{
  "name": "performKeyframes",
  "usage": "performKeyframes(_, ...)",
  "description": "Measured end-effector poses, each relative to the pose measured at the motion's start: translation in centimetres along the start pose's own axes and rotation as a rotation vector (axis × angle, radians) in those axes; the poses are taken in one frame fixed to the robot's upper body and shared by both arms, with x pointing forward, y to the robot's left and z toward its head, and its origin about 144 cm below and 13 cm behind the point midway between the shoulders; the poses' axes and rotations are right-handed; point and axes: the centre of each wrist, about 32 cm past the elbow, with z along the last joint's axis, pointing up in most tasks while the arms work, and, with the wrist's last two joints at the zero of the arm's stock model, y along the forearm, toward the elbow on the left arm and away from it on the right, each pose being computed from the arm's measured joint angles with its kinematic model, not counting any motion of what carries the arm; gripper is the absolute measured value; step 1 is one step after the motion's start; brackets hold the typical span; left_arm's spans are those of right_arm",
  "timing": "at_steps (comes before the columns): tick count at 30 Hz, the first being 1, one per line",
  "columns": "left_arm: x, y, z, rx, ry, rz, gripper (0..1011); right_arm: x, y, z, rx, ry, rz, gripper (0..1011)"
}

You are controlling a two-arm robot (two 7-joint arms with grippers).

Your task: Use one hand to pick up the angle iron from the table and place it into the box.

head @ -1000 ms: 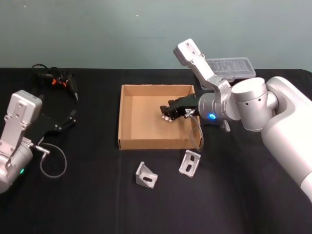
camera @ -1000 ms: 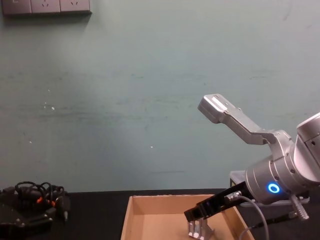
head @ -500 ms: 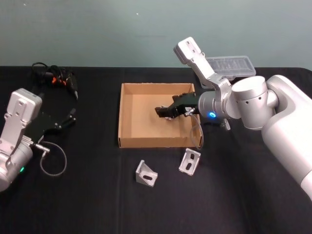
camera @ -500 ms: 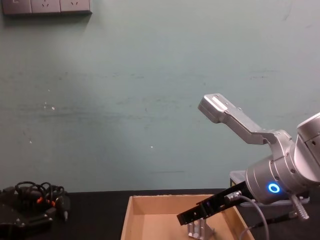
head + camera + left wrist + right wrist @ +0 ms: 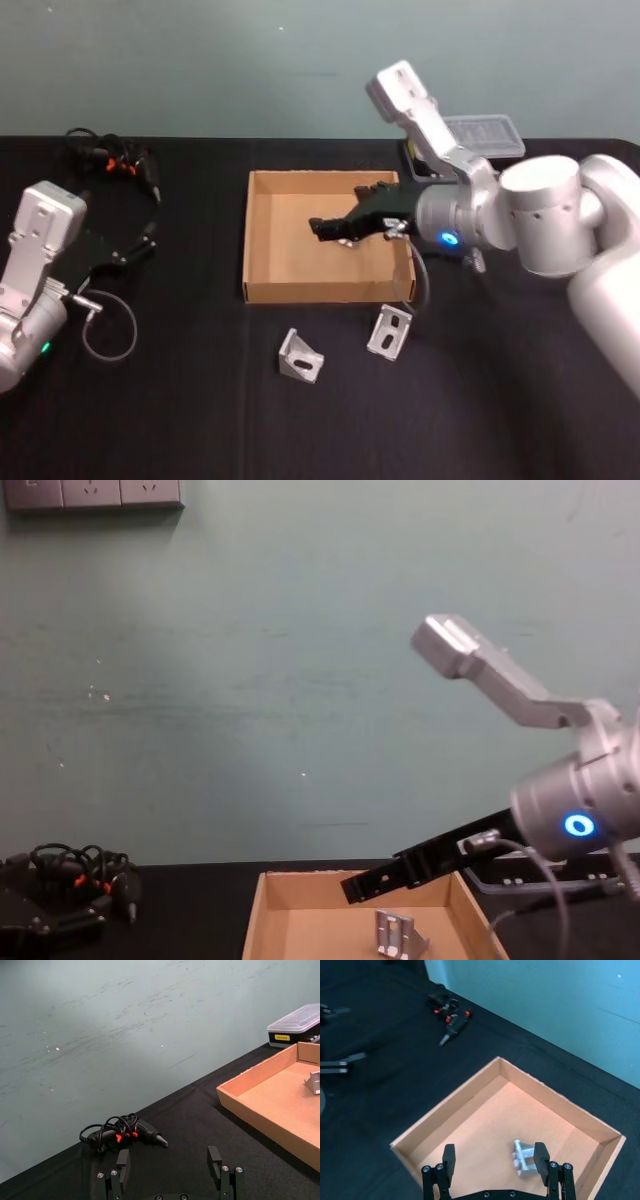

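Silver angle iron (image 5: 398, 935) now stands by itself on the floor of the box (image 5: 247, 235), toward the right wall. The right gripper (image 5: 325, 230), which was down on it a second ago, has let go and climbed. In the chest view it now hangs clear above the iron with open air between them, and the arm has swung up and back. The right wrist view shows its fingers spread wide with nothing between them, and the iron lies below, near one fingertip. I judge this placement done: the piece is inside the walls and released, and the gripper is backing out. On the table (image 5: 180, 400), just in front of the box's near wall, the left iron (image 5: 299, 357) and the right iron (image 5: 389, 332) lie where they lay before. The left gripper (image 5: 168, 1151) is parked at the table's left side, fingers apart and empty. Any further pick would mean reaching back over that near wall.
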Motion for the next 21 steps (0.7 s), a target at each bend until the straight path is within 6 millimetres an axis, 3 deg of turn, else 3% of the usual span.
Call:
performKeyframes(10,0.0,0.0,0.0,0.000,0.000,0.000,1011,-1.4,-4.6,-1.7,0.022,0.029,0.041,1003)
performKeyframes(12,0.0,0.0,0.0,0.000,0.000,0.000,1011,-2.2,-6.3,-2.4,0.026,0.022,0.053,1003)
performKeyframes(21,0.0,0.0,0.0,0.000,0.000,0.000,1011,-3.4,-9.5,-4.4,-0.010,-0.042,0.082,1003)
